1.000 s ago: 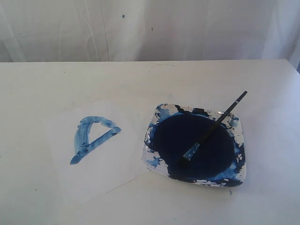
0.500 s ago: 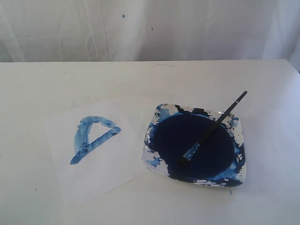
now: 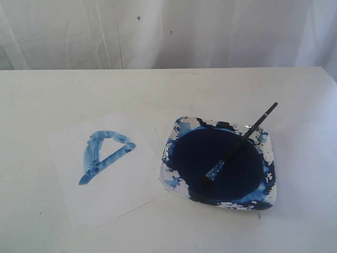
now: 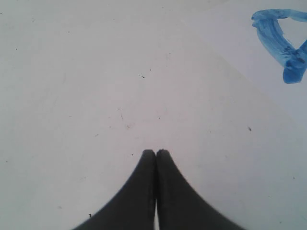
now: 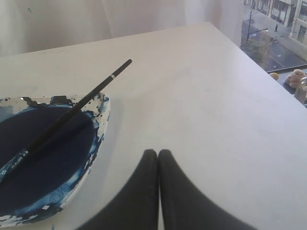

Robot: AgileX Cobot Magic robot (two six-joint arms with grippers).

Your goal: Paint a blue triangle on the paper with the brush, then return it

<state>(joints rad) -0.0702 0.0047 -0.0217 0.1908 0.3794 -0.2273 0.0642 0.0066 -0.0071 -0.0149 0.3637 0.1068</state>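
Note:
The blue triangle [image 3: 103,154] is painted on the paper [image 3: 108,190], left of the middle of the table. The brush [image 3: 241,140] lies across the paint dish [image 3: 268,153], bristles in the navy paint, handle end sticking out over the far right rim. In the right wrist view the brush [image 5: 72,113] rests on the dish [image 5: 101,120], and my right gripper [image 5: 158,152] is shut and empty above the bare table beside the dish. My left gripper [image 4: 156,152] is shut and empty over the table, with part of the triangle [image 4: 282,42] off to one side. Neither gripper shows in the exterior view.
A white curtain [image 3: 168,31] hangs behind the white table [image 3: 174,89]. The table's right edge [image 5: 254,62] drops off to a window view of a street.

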